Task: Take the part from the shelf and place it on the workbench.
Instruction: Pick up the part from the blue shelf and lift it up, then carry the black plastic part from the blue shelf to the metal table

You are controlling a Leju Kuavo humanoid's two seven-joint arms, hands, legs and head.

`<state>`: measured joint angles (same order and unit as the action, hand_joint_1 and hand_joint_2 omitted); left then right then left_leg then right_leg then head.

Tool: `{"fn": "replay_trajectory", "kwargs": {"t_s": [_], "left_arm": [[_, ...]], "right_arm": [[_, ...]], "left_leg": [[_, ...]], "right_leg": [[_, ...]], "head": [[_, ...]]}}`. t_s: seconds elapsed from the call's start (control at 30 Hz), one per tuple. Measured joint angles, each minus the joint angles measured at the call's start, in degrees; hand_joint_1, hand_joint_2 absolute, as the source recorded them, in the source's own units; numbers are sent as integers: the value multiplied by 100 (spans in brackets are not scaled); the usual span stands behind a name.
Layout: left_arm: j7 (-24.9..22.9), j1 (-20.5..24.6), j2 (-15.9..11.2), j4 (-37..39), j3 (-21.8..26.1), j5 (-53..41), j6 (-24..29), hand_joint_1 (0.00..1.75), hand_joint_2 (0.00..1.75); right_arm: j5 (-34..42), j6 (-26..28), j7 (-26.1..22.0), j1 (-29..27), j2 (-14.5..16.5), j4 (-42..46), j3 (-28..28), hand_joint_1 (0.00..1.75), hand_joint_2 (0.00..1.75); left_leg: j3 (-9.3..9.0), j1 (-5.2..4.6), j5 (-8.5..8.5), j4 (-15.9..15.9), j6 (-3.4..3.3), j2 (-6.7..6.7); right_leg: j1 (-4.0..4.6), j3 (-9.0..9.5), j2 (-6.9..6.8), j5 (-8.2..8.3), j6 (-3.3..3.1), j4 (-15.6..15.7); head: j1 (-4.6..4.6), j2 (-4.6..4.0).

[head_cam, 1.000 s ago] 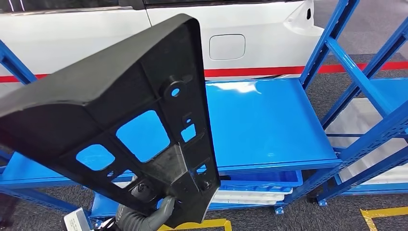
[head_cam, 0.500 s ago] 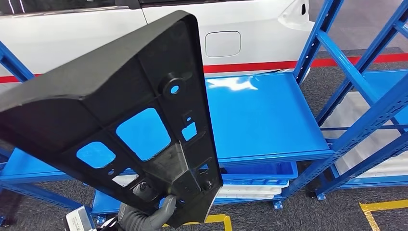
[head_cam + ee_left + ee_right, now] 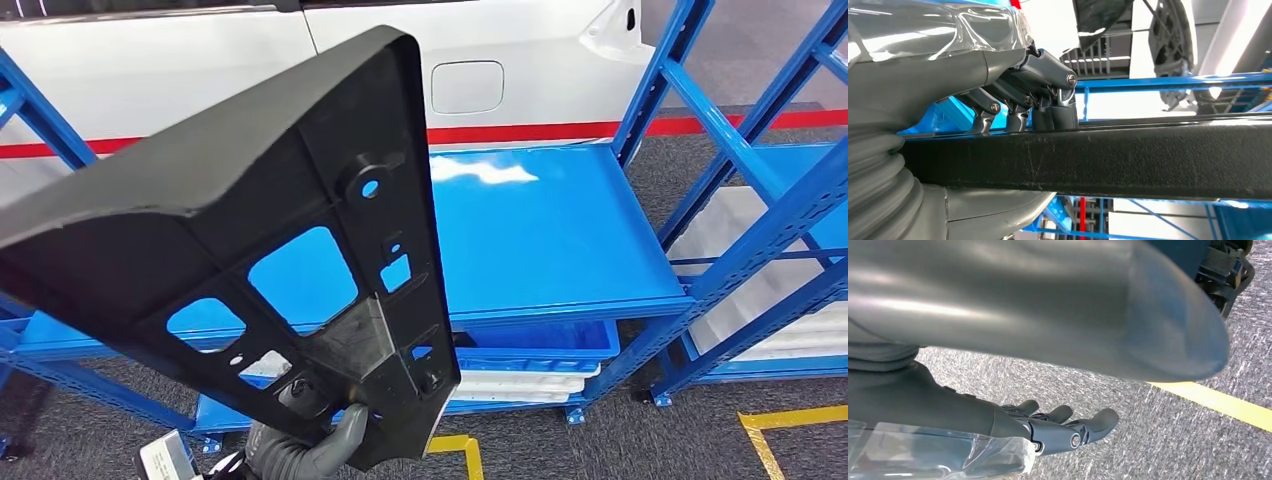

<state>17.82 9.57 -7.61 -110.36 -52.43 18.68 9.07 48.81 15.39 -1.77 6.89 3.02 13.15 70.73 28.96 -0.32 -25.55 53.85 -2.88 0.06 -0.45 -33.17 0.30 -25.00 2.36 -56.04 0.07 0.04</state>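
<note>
A large black plastic part (image 3: 250, 200) with several cut-outs is held up close in front of the head view, tilted, hiding the left half of the shelf. My left hand (image 3: 310, 450) grips its lower end from below. In the left wrist view the dark fingers (image 3: 1048, 100) curl over one face of the part's edge (image 3: 1128, 160) and the thumb presses the other face. My right hand (image 3: 1053, 430) hangs over the grey floor with its fingers stretched out, holding nothing.
A blue shelf board (image 3: 550, 230) lies bare behind the part, with white panels (image 3: 510, 385) stacked on the level below. Blue uprights (image 3: 740, 260) rise at the right, beside a second rack. A white car (image 3: 200, 70) stands behind. Yellow floor lines (image 3: 790, 420) mark the carpet.
The whole picture has shifted slightly, so the camera has moved. The part stays in my left hand at nearly the same place in view.
</note>
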Motion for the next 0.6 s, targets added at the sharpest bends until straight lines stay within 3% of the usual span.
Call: {"fn": "replay_trajectory", "kwargs": {"t_s": [0.07,0.13,0.17,0.2,0.23,0.3,0.37,0.47,0.5,0.53,0.6], "left_arm": [[-8,19,17,4,-8,1,0,175,175],[-19,22,26,22,-17,6,0,175,175],[-25,22,26,36,-22,11,0,175,175],[-30,22,27,49,-26,24,0,175,175],[-35,22,27,59,-29,43,0,175,175],[-42,21,27,66,-31,99,-1,175,175],[-44,20,26,66,-24,147,-2,175,175],[-46,6,19,66,-9,224,-2,175,175],[-45,-4,11,66,4,252,-2,175,175],[-44,-13,-2,66,18,273,-2,175,175],[-40,-35,-31,66,38,311,-2,175,175]], "right_arm": [[6,22,-19,0,-4,-1,0,0,0],[24,42,-43,-3,-5,-1,-2,0,0],[31,46,-56,-7,-6,-1,-4,0,0],[34,48,-68,-10,-7,-1,-7,0,0],[34,49,-81,-11,-7,-1,-10,0,0],[32,63,-103,-4,-5,-1,-26,0,0],[11,100,-119,8,9,-1,-46,0,0],[-28,170,-131,-13,42,-1,-52,0,0],[-34,189,-138,-17,53,-1,-54,0,0],[-39,203,-147,-16,65,-1,-55,0,0],[-46,215,-158,-8,80,-1,-59,0,0]], "left_leg": [[56,8,67,-19,-76,23],[137,-14,123,-14,-111,36],[176,-28,152,-11,-117,40],[210,-42,178,-8,-118,42],[235,-53,200,-6,-114,42],[267,-74,235,7,-92,41],[297,-92,268,30,-47,46],[339,-87,306,59,38,49],[376,-82,245,126,77,39],[448,-69,107,292,120,28],[705,-19,-358,969,219,15]], "right_leg": [[-14,-210,-1,-387,24,-515],[-17,-514,-3,-824,40,-1322],[-16,-583,-3,-921,41,-1574],[-14,-538,-3,-904,34,-1600],[-11,-369,-3,-784,17,-1373],[8,187,-3,-470,-43,-485],[36,519,-6,-312,-92,118],[40,503,-11,-249,-148,202],[26,479,-15,-215,-174,210],[8,445,-20,-176,-203,219],[-5,360,-26,-107,-236,220]], "head": [[6,0],[10,0],[11,0],[11,0],[11,0],[11,0],[10,0],[10,0],[4,0],[-3,0],[-19,0]]}}
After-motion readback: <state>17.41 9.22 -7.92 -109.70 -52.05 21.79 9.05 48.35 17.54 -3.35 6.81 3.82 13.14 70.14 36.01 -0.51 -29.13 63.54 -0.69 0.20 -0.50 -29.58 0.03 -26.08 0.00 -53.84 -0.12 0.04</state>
